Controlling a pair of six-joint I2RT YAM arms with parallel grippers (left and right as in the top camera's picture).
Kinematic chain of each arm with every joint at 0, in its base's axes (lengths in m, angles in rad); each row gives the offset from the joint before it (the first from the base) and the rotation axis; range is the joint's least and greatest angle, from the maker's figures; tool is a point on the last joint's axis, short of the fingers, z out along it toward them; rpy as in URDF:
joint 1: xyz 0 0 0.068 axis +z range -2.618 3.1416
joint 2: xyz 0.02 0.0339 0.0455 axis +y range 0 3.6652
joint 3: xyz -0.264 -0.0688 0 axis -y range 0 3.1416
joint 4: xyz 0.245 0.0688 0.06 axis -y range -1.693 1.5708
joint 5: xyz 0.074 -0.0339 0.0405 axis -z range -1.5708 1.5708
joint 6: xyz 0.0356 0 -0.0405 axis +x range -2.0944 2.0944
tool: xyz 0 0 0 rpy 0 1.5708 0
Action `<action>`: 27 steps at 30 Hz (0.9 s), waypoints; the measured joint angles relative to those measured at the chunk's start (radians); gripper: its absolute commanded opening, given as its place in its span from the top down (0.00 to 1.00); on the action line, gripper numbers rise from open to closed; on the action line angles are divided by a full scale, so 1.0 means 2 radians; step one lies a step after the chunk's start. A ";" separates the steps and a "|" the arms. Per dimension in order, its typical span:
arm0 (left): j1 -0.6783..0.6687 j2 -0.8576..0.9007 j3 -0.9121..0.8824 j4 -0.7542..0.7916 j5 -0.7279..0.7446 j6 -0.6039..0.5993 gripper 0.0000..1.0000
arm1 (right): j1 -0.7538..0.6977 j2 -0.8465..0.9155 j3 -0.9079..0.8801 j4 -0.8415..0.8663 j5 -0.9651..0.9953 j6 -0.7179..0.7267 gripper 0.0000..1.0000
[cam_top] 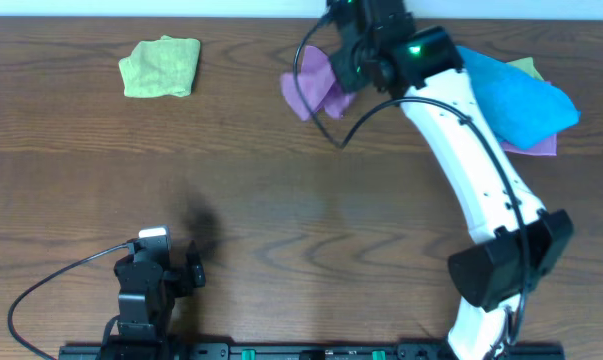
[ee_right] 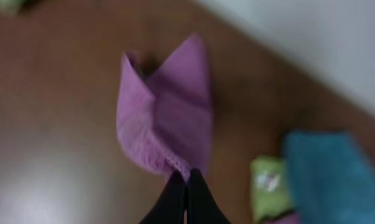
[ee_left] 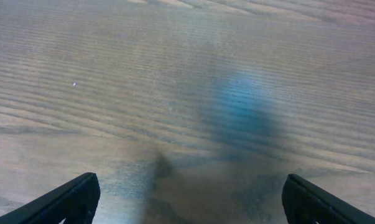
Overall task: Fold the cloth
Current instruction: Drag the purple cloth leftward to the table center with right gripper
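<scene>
Hanging from the tips of the right gripper (ee_right: 186, 179), the cloth (ee_right: 165, 118) is seen as a purple bunch, folded in on itself and not spread flat. From above, it is found near 12 o'clock on the table (cam_top: 281, 200), close to the far edge. Only a small bit of its edge is pinched, and the two fingers are pressed tight together on it. The rest of the cloth is drooped out toward 9 o'clock from the grip.

A blue cloth (cam_top: 516, 95) is piled at 2 o'clock, just beside the right arm. A light green cloth (cam_top: 161, 67) is left at 10 o'clock, well apart. The left gripper (ee_left: 191, 180) is parked at 7 o'clock over bare wood. Its fingers are spread wide and nothing is held between them.

Trouble can be guessed from here. The cloth may be dropped, because so little of it is gripped. It may be laid down in a lump, because it is held at one spot only and its corners are not lined up. The blue cloth may be bumped or dragged if the arm is swung toward 2 o'clock.
</scene>
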 measured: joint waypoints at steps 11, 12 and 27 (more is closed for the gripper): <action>0.000 0.000 0.000 0.000 0.000 0.000 0.05 | 0.039 0.004 0.000 -0.130 -0.032 0.016 0.99; 0.000 0.000 0.000 0.000 0.000 0.000 0.05 | 0.045 0.004 0.000 -0.149 -0.033 0.016 0.98; 0.000 0.000 0.000 0.000 0.000 0.000 0.05 | 0.116 0.002 -0.106 -0.093 0.053 0.094 0.01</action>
